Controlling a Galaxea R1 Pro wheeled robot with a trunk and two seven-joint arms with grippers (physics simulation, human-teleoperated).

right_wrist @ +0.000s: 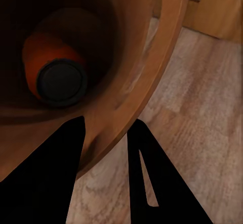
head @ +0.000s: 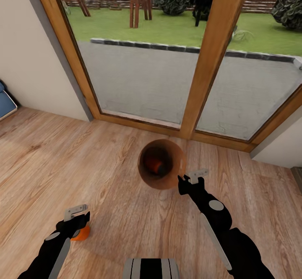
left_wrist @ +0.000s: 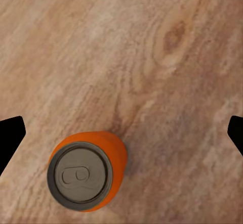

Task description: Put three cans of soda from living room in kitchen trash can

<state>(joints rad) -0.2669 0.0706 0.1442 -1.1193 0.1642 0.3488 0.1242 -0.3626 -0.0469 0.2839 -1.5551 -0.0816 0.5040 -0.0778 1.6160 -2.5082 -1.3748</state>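
So the robot's parked on the wood floor (head: 105,174) right in front of the big wood-framed glass doors (head: 214,56), with grass and a paved strip visible outside. A bit of something light blue (head: 6,102) peeks in at the far left edge.

The trash can (head: 174,174) is held up off the floor just short of the door frame, and it's tipped toward the camera so you look straight into the dark inside. There's already an orange soda can in the bin (head: 157,166), lying on its side at the bottom. In the right wrist view it's clear: the orange body and dark end (right_wrist: 58,77) sit down inside the brown wall (right_wrist: 162,57).

The right gripper (head: 193,179) is at the bin's rim, on the side nearest the robot. Its jaws straddle the rim, one finger inside and one outside, pinched on the wall.

The left gripper (head: 76,214) hangs over a second orange can (head: 80,233) standing upright on the floor, well apart from the bin. From the left wrist camera you look down on its grey top and pull tab (left_wrist: 81,176). The jaws are spread wide, with both fingertips (left_wrist: 10,138) out at the edges, not touching the can.
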